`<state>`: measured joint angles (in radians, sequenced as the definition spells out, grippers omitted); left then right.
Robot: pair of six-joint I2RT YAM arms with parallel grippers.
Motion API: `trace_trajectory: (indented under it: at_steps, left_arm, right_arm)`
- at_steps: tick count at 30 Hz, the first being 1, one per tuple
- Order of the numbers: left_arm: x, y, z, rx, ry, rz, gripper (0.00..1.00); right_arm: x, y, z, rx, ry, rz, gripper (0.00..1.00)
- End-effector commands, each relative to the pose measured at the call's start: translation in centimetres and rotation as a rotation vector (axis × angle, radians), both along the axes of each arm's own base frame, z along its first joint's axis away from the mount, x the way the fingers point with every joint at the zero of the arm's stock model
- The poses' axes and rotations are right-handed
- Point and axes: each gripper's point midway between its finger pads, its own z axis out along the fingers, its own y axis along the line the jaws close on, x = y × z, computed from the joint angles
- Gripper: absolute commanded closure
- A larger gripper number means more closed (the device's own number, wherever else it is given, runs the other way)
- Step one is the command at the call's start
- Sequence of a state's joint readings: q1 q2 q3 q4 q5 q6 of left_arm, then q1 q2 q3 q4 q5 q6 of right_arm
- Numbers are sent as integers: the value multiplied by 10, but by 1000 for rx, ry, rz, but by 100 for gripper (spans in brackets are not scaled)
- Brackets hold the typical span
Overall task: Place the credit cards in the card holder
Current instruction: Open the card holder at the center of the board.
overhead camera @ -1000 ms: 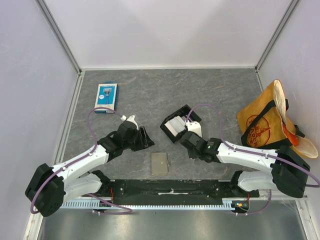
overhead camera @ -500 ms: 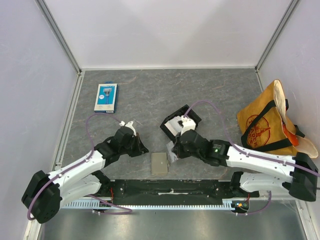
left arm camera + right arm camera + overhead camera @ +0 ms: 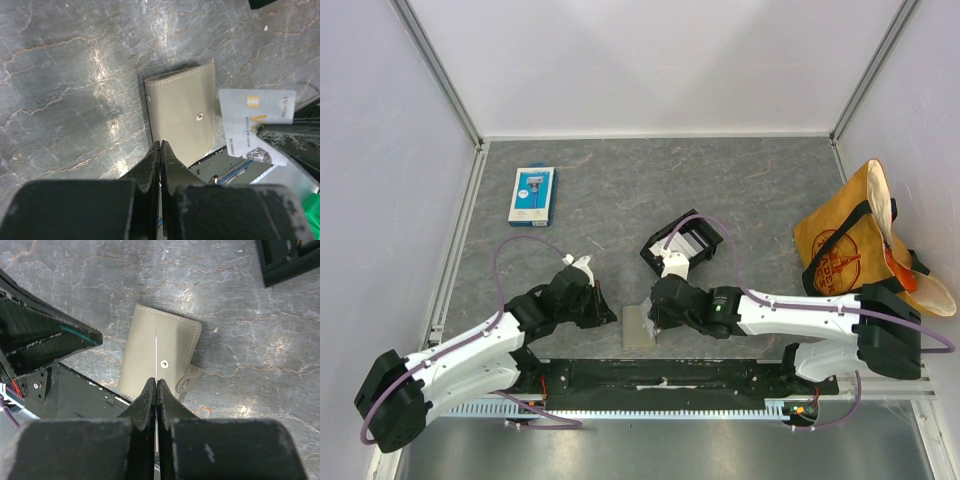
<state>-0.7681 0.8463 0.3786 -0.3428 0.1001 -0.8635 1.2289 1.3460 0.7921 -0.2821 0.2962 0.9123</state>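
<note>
Bright, even overhead light, soft shadows. White glare streaks the glossy bench (image 3: 102, 57) in wrist views; the left hand (image 3: 159, 146) and right hand (image 3: 156, 382) loom dark, blurred near the lens.

L end effector (image 3: 608, 314) sits just left of card holder (image 3: 637, 331), R end effector (image 3: 655, 316) over its right edge.

Robotics lab test cell: plain white panel walls (image 3: 650, 60) set in aluminium framing (image 3: 438, 70) close off a grey stone-patterned tabletop (image 3: 620, 170) on three sides. A left arm (image 3: 470, 350) and a right arm (image 3: 800, 312), trailing purple cables (image 3: 496, 262), are bolted along the tabletop's near edge beside a slotted cable duct (image 3: 650, 409).
</note>
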Motion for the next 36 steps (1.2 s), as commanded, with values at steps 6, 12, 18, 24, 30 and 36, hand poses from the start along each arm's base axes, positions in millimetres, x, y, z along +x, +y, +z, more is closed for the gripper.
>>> trace_trajectory:
  at_steps: [6, 12, 18, 24, 30, 36]
  left_arm:
    - [-4, -7, -11, 20, 27, 20, 98]
    - [-7, -12, -17, 22, 40, 14, 98]
    - [-11, -12, -28, 48, 62, 9, 98]
    - [-15, -11, -37, 59, 78, 8, 98]
    - [-13, -16, -38, 53, 79, 1, 98]
    - [-8, -25, -39, 64, 82, -13, 98]
  right_arm:
    - [3, -28, -11, -25, -10, -107, 100]
    - [1, -29, -23, -39, 12, -123, 100]
    - [-2, -28, -40, -48, 44, -131, 100]
    - [-3, -28, -48, -52, 60, -146, 100]
    - [-6, -10, -37, 54, 73, -109, 100]
    - [-2, 1, -14, 101, 41, -87, 100]
